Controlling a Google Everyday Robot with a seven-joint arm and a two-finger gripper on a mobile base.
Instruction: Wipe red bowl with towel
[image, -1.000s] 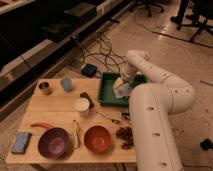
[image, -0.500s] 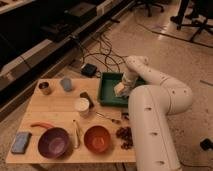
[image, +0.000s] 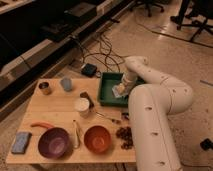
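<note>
The red bowl (image: 97, 138) stands empty at the front of the wooden table (image: 55, 107), right of a purple bowl (image: 53, 142). A pale towel (image: 117, 92) lies in the green tray (image: 107, 94) at the table's far right corner. My gripper (image: 121, 89) reaches down into the tray and is right at the towel. The white arm (image: 155, 115) arches up from the lower right and over the tray. The gripper is well behind and to the right of the red bowl.
A white cup (image: 82, 105), a blue cup (image: 66, 83), a metal can (image: 44, 88), a blue sponge (image: 21, 142), a red pepper (image: 41, 125), a pale stick (image: 76, 133) and a dark cluster (image: 124, 136) are on the table. Cables and a box (image: 90, 70) lie on the floor behind.
The arm's wrist has dipped a little lower over the green tray. The gripper stays at the towel. Nothing on the table has moved.
</note>
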